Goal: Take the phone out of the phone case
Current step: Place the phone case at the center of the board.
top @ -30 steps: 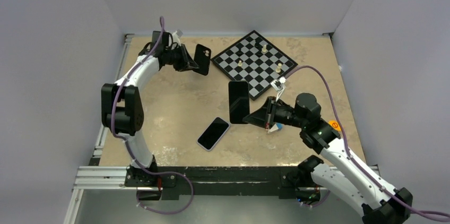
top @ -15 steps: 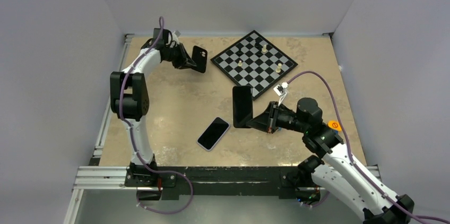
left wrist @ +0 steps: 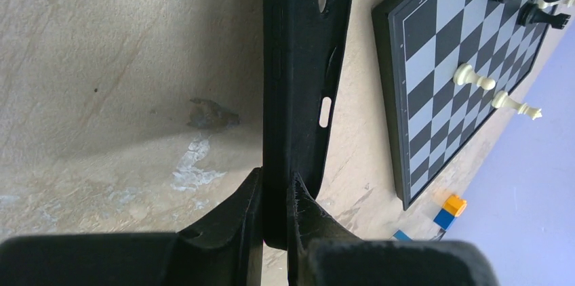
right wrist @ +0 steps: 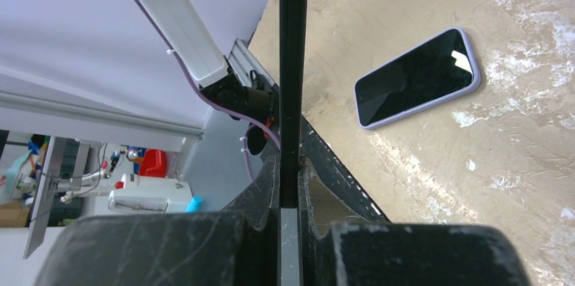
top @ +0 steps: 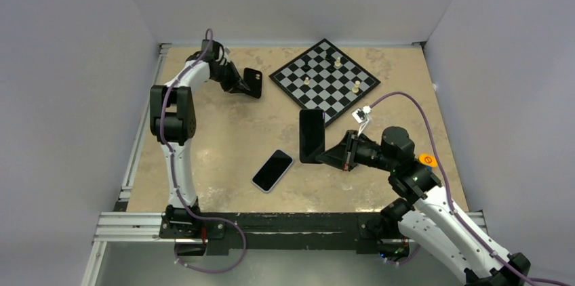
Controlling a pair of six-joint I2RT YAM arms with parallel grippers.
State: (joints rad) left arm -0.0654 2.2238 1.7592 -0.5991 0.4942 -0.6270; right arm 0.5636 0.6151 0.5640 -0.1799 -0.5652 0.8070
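Note:
My left gripper [top: 237, 85] is shut on an empty black phone case [top: 253, 83] at the far left of the table, left of the chessboard; in the left wrist view the case [left wrist: 298, 62] stands edge-on between the jaws of my left gripper [left wrist: 276, 215], close to the tabletop. My right gripper [top: 333, 157] is shut on the edge of a bare black phone [top: 311, 135] and holds it above the table's middle, screen facing up. In the right wrist view the phone [right wrist: 291, 62] is edge-on between my right gripper's [right wrist: 290, 191] jaws.
A second phone in a lilac case [top: 272, 170] lies flat near the front middle, also in the right wrist view [right wrist: 417, 78]. A chessboard [top: 325, 80] with a few pieces lies at the back. Small coloured blocks [left wrist: 447, 210] lie by it.
My left gripper has moved the case down and toward the left of the table. My right gripper has shifted the phone slightly to the right.

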